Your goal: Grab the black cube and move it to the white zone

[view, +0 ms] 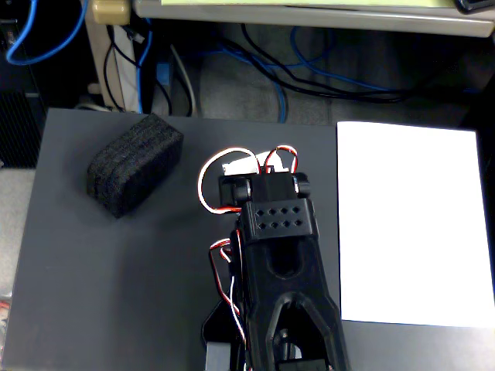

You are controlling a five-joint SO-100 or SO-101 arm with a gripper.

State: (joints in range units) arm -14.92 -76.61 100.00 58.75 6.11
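Black arm between black cube and white zone.

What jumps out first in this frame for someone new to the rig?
The glossy black robot arm fills the lower middle of the fixed view, with red and white wires looping around its top; its tool cannot be made out. The black cube sits alone at upper left on the dark grey mat, clear of the arm. The white zone is the bright sheet on the right, with nothing on it.
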